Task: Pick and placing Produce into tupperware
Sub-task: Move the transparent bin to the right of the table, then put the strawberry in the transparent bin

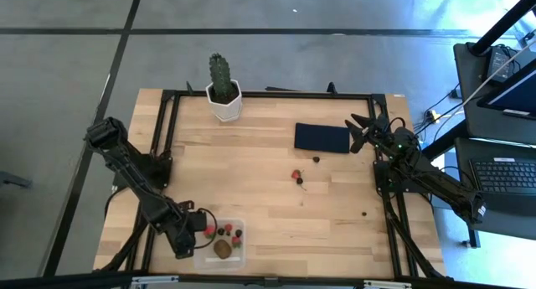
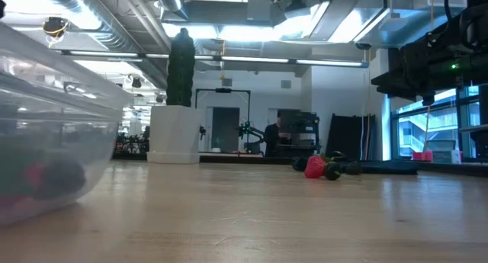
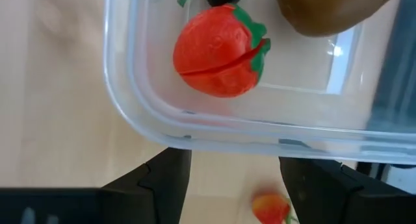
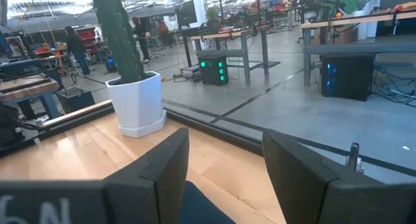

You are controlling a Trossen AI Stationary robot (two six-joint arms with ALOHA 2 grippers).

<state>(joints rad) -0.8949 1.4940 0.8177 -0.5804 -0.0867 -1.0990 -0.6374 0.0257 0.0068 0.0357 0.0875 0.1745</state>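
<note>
The clear tupperware point(image 1: 234, 260) stands at the table's near edge, left of centre. Inside lie red strawberries point(image 3: 218, 52), dark berries point(image 1: 220, 232) and the brown kiwi point(image 1: 223, 249). My left gripper point(image 1: 194, 231) hangs open above the box's left wall point(image 3: 162, 130), pointing steeply down. One more small strawberry point(image 3: 270, 208) shows on the wood low between its fingers; I cannot tell whether a finger touches it. A strawberry point(image 1: 295, 175) and dark berries point(image 1: 300, 181) lie mid-table. My right gripper point(image 1: 358, 131) waits open and level at the far right.
A green cactus in a white pot point(image 1: 224, 96) stands at the far edge. A flat navy rectangle point(image 1: 322, 137) lies just left of my right gripper. Single dark berries point(image 1: 316, 159) point(image 1: 363, 213) lie on the wood. Bare wood spreads between the box and the rectangle.
</note>
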